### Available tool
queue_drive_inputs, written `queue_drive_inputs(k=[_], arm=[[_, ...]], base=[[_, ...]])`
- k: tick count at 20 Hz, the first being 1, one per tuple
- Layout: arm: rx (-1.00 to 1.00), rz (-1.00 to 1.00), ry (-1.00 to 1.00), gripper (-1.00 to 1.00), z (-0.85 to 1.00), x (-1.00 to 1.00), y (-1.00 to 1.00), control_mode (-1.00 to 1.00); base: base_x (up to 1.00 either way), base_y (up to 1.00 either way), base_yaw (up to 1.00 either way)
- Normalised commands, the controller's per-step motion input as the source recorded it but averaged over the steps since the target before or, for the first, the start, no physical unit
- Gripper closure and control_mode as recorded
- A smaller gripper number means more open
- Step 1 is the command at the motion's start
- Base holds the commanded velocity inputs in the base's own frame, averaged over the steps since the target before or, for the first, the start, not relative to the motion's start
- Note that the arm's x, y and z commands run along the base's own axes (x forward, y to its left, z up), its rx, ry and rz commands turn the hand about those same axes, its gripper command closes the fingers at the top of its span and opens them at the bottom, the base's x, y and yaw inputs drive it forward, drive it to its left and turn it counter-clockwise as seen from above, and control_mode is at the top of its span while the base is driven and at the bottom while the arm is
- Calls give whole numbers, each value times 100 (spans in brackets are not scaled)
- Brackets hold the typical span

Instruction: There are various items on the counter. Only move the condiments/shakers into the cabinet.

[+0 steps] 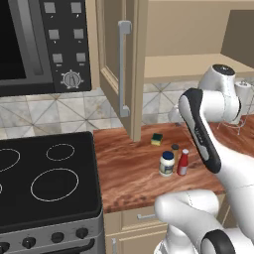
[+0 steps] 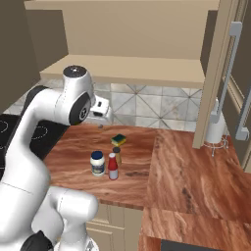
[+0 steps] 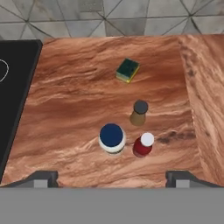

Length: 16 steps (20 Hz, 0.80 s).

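Three condiments/shakers stand close together on the counter [image 1: 126, 171]: a white jar with a dark blue lid [image 1: 167, 163] [image 2: 97, 163] [image 3: 112, 138], a red squeeze bottle with a white cap [image 1: 183, 162] [image 2: 113, 166] [image 3: 142, 145], and a small tan shaker with a dark top [image 1: 175, 150] [image 2: 116, 154] [image 3: 139, 113]. My gripper [image 2: 100, 115] [image 3: 112, 180] hangs open and empty high above them, pointing down at the group. The cabinet [image 1: 188, 67] [image 2: 132, 68] stands open, its door [image 1: 121, 69] swung out, its tan shelf bare.
A green-and-yellow sponge [image 1: 157, 139] [image 2: 118, 140] [image 3: 127, 70] lies behind the containers. The black stovetop [image 1: 44, 178] [image 3: 13, 87] borders the counter on the left, under a microwave [image 1: 44, 44]. A white paper towel roll [image 2: 214, 128] stands at the back right.
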Motion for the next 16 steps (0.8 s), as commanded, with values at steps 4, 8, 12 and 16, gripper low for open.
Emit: queue_drive_inputs(k=[4, 8, 12, 16], arm=[[21, 0, -6, -100, -30, -40, -100, -100], [19, 2, 0, -100, -32, -20, -93, -100], [17, 6, 0, -100, -29, 0, -80, -100], [17, 7, 0, -100, -27, 0, -57, -100]], base=[[0, 0, 0], [0, 0, 0], [0, 0, 0], [0, 0, 0]])
